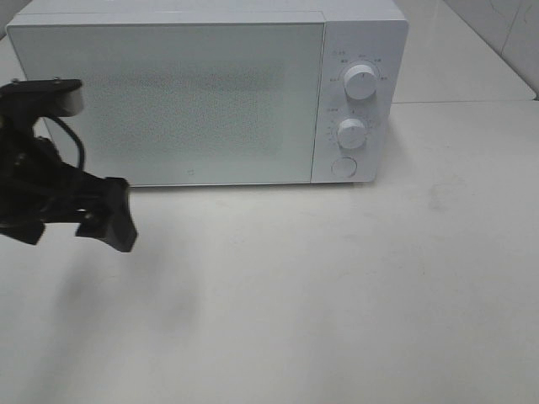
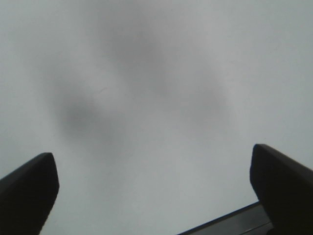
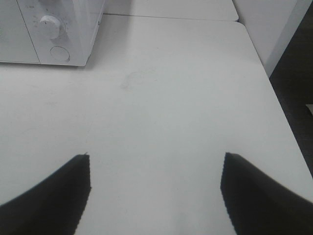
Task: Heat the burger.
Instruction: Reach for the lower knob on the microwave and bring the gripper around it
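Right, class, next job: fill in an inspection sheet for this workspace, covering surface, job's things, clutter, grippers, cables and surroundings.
Surface: white table, clean but for one faint smudge.
Job's things: microwave, door shut; burger not seen in any view.
Clutter: nothing seen.
Grippers: left gripper open, empty, over the table; right gripper open, empty.
Cables: black cable looped on the left arm.
Surroundings: tiles behind the table; dark floor past the table's edge.
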Robot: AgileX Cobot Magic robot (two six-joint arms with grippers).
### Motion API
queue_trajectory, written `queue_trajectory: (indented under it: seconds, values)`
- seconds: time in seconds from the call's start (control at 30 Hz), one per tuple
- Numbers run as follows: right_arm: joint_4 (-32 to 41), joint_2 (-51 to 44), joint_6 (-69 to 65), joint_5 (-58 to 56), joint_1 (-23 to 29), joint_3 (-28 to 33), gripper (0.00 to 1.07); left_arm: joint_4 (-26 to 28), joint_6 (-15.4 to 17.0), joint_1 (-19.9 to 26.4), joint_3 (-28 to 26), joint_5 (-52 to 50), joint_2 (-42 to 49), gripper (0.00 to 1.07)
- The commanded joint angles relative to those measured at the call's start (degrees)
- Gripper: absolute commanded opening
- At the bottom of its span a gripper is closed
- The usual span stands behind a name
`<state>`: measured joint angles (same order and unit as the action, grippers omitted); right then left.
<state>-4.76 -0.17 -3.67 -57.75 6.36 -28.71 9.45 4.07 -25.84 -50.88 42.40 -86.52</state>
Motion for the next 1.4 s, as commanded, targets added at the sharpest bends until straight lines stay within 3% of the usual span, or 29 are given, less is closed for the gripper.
queue_trajectory:
  seconds: [0.03,0.07,0.13,0.2,0.37,0.43,0.7,1.0,1.07,1.4]
  values:
    - [-0.5,-1.9,0.5,0.7,-0.3,0.1,0.72,-0.6,-0.3,3.3,0.1,4.4,2.1,1.00]
    - [-0.5,-1.9,0.5,0.7,-0.3,0.1,0.72,-0.9,-0.9,6.8,0.1,7.3,3.9,1.00]
    - [-0.5,-1.9,0.5,0.7,-0.3,0.1,0.72,-1.1,-0.9,8.5,0.1,8.4,4.7,1.00]
    - [-0.5,-1.9,0.5,0.7,-0.3,0.1,0.72,-1.9,-1.0,13.2,0.1,12.2,7.6,1.00]
    - [-0.5,-1.9,0.5,0.7,-0.3,0.1,0.72,-2.9,-1.3,18.6,1.4,16.5,13.2,1.00]
    - [-0.5,-1.9,0.5,0.7,-0.3,0.1,0.72,-3.5,-1.5,20.3,4.5,16.7,17.1,1.00]
    - [-0.5,-1.9,0.5,0.7,-0.3,0.1,0.72,-6.4,-2.3,21.5,13.9,18.8,28.7,1.00]
    - [-0.5,-1.9,0.5,0.7,-0.3,0.1,0.72,-6.9,-2.3,21.5,16.3,23.7,39.4,1.00]
    - [-0.5,-1.9,0.5,0.7,-0.3,0.1,0.72,-8.5,-2.3,21.5,17.9,25.4,46.0,1.00]
    - [-0.5,-1.9,0.5,0.7,-0.3,0.1,0.72,-9.1,-2.3,21.5,18.8,25.3,61.9,1.00]
